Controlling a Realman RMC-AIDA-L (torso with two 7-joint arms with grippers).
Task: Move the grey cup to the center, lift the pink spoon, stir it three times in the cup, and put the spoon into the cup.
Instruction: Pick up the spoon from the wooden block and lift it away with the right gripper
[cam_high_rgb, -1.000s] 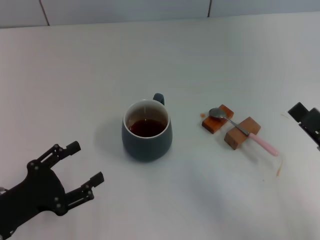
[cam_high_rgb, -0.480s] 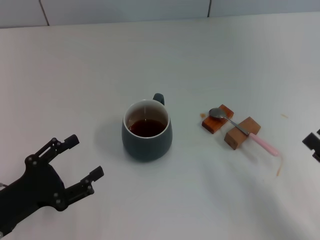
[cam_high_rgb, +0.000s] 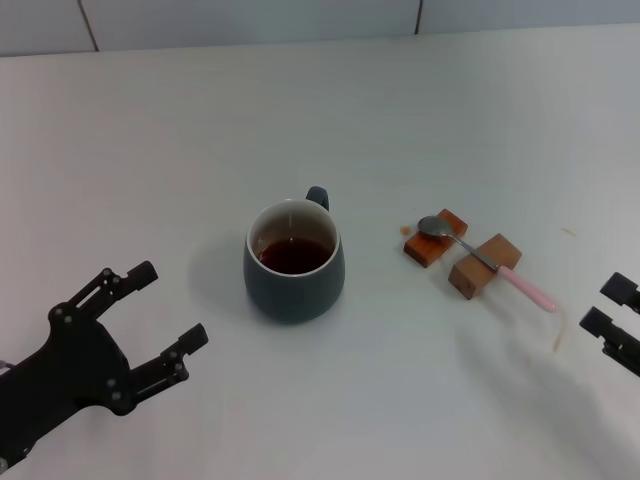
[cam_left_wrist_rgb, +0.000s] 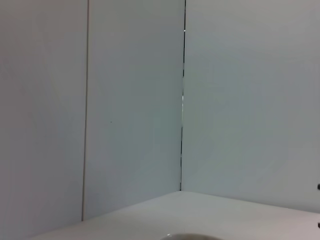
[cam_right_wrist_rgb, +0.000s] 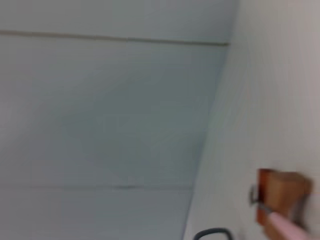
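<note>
**Right pincer closes in on the spoon while the left stays apart from the cup**

Since a second ago the right pincer (cam_high_rgb: 610, 315) has slid from further back at the worktop's right edge to a spot nearer the robot, beside the handle end of the pink spoon (cam_high_rgb: 487, 263); the left pincer (cam_high_rgb: 160, 318) has only drifted slightly. Cup and spoon have not shifted.

The spoon lies just off the right pincer's tips, towards the middle of the worktop (cam_high_rgb: 320, 110). It bridges two wooden blocks (cam_high_rgb: 458, 253), bowl on one, neck on the other, pink handle overhanging. That propping likely exists so fingers can get under the handle. The right pincer's two tips show slightly apart and hold nothing.

The grey cup (cam_high_rgb: 294, 261) sits ahead of the left pincer and to its right, well apart from it, handle turned away from the robot, dark liquid inside. It looks already centred, which would explain why the left pincer hangs back, fingers spread wide and empty.
</note>
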